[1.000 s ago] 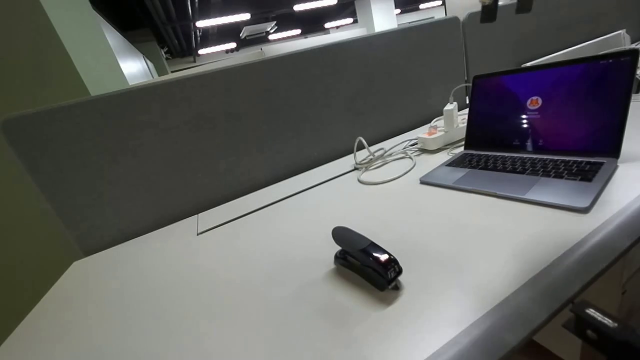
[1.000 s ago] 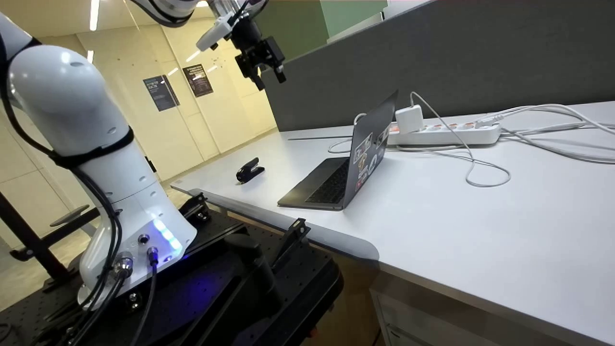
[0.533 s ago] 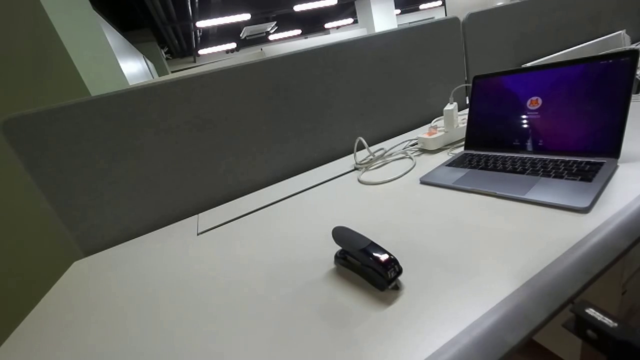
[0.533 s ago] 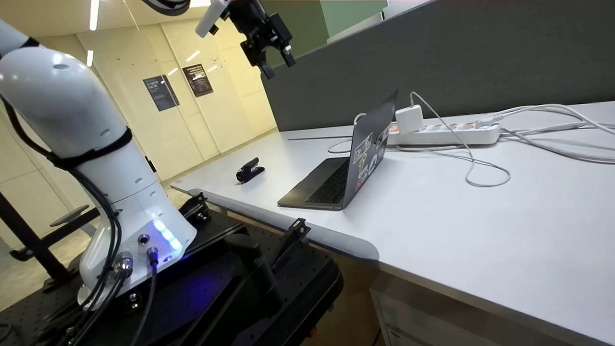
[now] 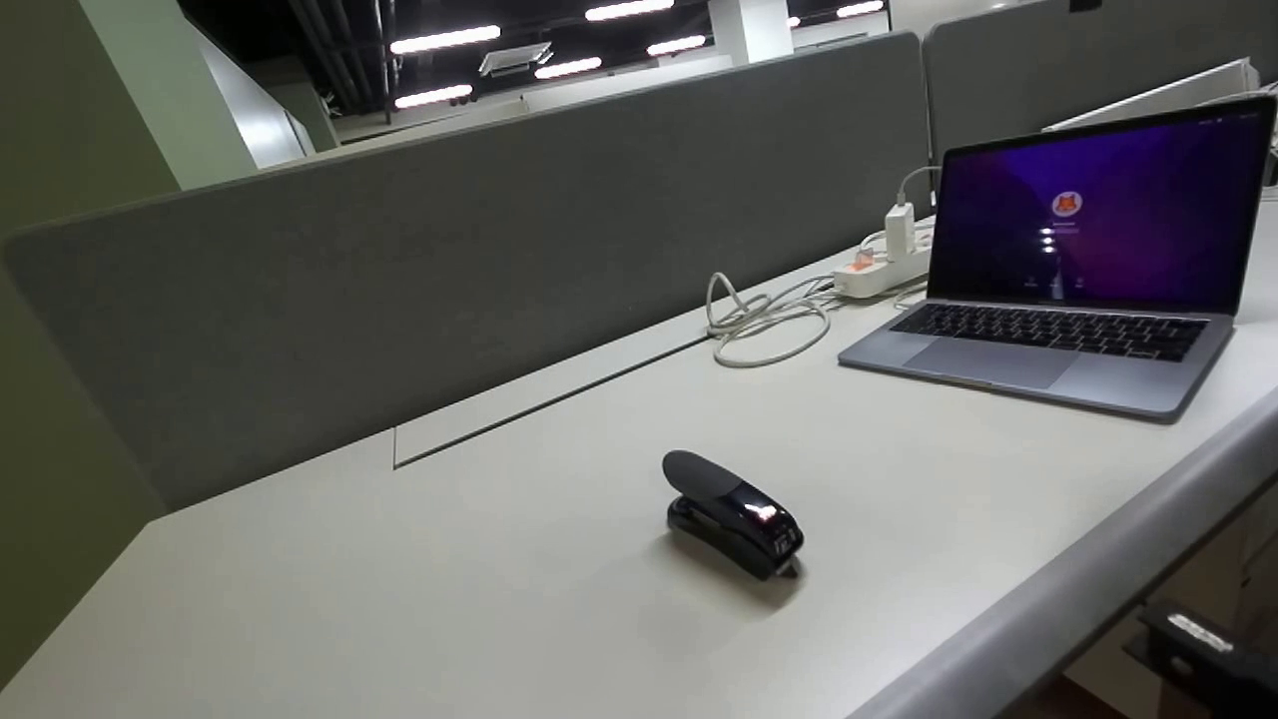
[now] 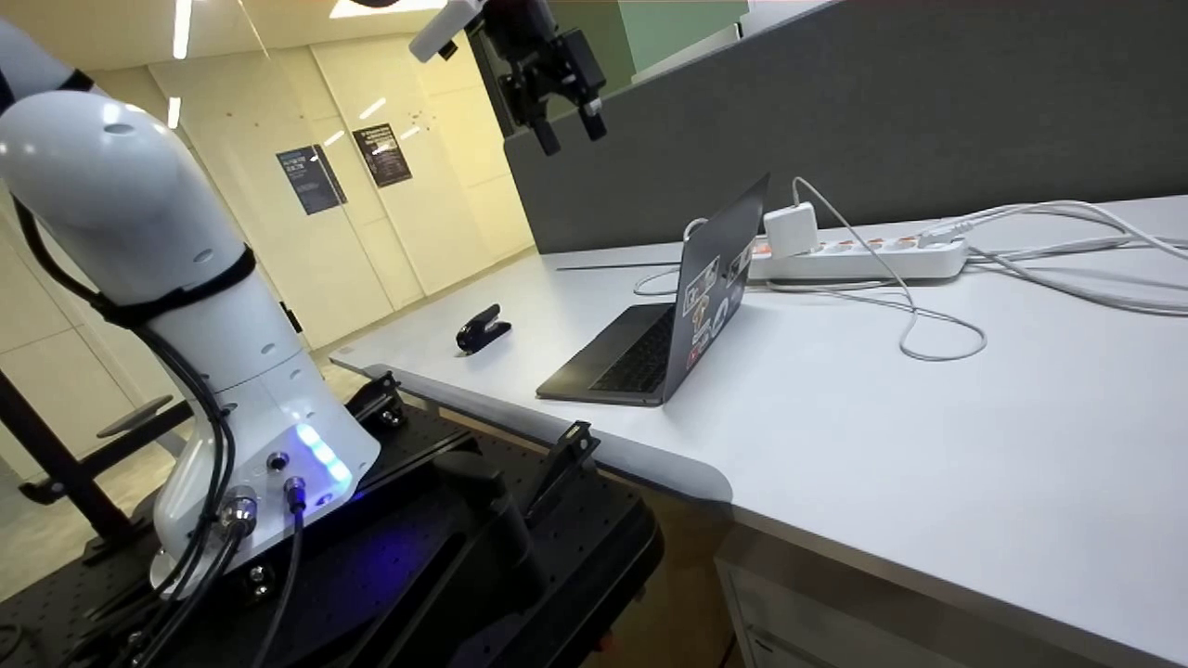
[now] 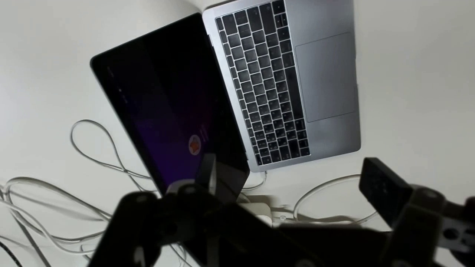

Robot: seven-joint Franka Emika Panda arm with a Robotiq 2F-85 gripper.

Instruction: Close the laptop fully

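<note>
The laptop [image 5: 1008, 361] stands open on the white desk, its screen upright and lit purple. In an exterior view its sticker-covered lid [image 6: 713, 289] leans slightly back. The wrist view looks down on the laptop [image 7: 330, 78], with keyboard and dark screen both in sight. My gripper [image 6: 572, 139] is open and empty, in the air above the laptop and apart from it. In the wrist view the gripper's fingertips [image 7: 289, 167] are wide apart; the left one overlaps the screen's lower corner in the picture. Only a small dark tip shows at the top of an exterior view.
A black stapler-like gadget [image 5: 734, 514] lies on the desk before the laptop; it shows too in an exterior view [image 6: 483, 329]. A white power strip [image 6: 863, 260] with a charger [image 6: 791, 230] and loose cables [image 6: 942, 325] lies behind the laptop. A grey partition [image 5: 559, 270] borders the desk.
In an exterior view my gripper has moved right, toward above the laptop, rising and then dipping slightly. It stays open. The laptop and gadget have not moved.
</note>
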